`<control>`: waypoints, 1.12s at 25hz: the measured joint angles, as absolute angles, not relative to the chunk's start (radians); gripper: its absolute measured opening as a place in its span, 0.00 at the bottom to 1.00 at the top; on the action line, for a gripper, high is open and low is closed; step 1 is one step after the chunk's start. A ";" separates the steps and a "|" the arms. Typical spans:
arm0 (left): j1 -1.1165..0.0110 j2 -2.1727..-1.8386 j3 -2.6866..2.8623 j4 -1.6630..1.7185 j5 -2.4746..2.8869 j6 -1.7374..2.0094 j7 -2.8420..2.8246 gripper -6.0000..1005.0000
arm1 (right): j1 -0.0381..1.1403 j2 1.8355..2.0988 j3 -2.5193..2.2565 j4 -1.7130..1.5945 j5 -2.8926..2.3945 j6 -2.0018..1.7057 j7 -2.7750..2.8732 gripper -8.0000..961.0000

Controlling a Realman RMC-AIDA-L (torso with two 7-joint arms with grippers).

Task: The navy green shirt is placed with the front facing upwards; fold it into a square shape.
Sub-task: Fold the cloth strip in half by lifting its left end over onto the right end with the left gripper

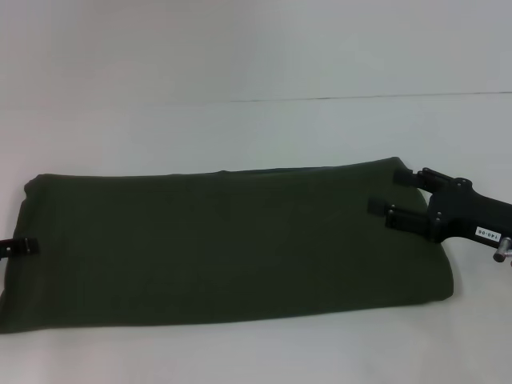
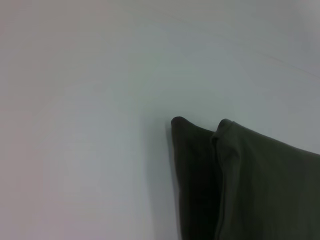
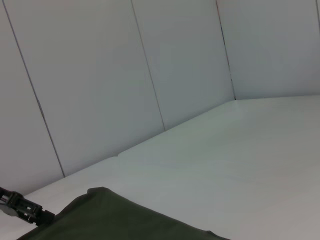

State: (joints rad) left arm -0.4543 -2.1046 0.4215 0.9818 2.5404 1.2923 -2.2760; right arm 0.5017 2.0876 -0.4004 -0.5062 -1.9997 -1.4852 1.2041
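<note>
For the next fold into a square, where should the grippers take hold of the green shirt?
Probably at its two short ends: the shirt lies as a long flat band, the right gripper open over its right end, the left gripper at its left edge.

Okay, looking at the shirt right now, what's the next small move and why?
Probably move the left gripper further in over the navy green shirt's left end, since its fingers are only at the edge there. The shirt lies as a long band, not yet square; the right gripper sits at the opposite end.
</note>
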 joint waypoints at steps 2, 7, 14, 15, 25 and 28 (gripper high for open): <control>-0.454 -2.105 0.420 0.982 2.541 1.294 -2.277 0.88 | 0.502 2.088 -0.400 -0.506 -2.000 -1.485 1.204 0.89; -0.454 -2.105 0.420 0.979 2.542 1.295 -2.277 0.87 | 0.502 2.088 -0.400 -0.505 -2.000 -1.485 1.204 0.89; -0.457 -2.102 0.421 0.954 2.542 1.296 -2.277 0.87 | 0.503 2.088 -0.400 -0.505 -1.999 -1.485 1.204 0.88; -0.457 -2.102 0.421 0.954 2.542 1.296 -2.277 0.87 | 0.503 2.088 -0.400 -0.505 -1.999 -1.485 1.204 0.88; -0.471 -2.098 0.420 0.925 2.537 1.293 -2.278 0.87 | 0.503 2.088 -0.400 -0.505 -1.999 -1.485 1.204 0.88; -0.475 -2.098 0.420 0.919 2.535 1.291 -2.279 0.87 | 0.503 2.088 -0.400 -0.505 -1.999 -1.485 1.204 0.87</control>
